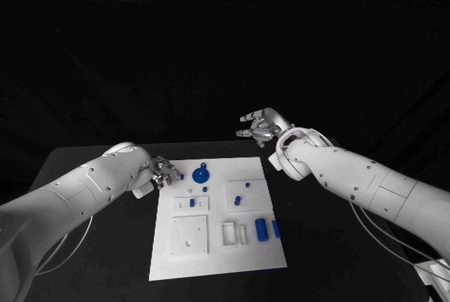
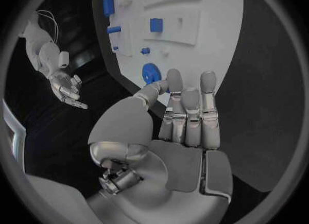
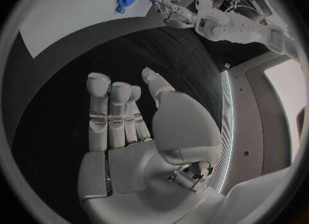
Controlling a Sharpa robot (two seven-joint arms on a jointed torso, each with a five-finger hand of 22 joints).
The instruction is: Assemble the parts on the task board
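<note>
While both open hands hold nothing, blue gear (image 1: 201,175) lies beside left hand (image 1: 165,171).

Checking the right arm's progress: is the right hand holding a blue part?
No. The right hand hovers over the black table beyond the task board, fingers apart and empty.

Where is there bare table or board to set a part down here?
Free: black table right of the task board, under the right arm; the board's near strip below the white blocks. Crowded: the board's far-left corner, where the left hand sits beside the blue gear.
</note>
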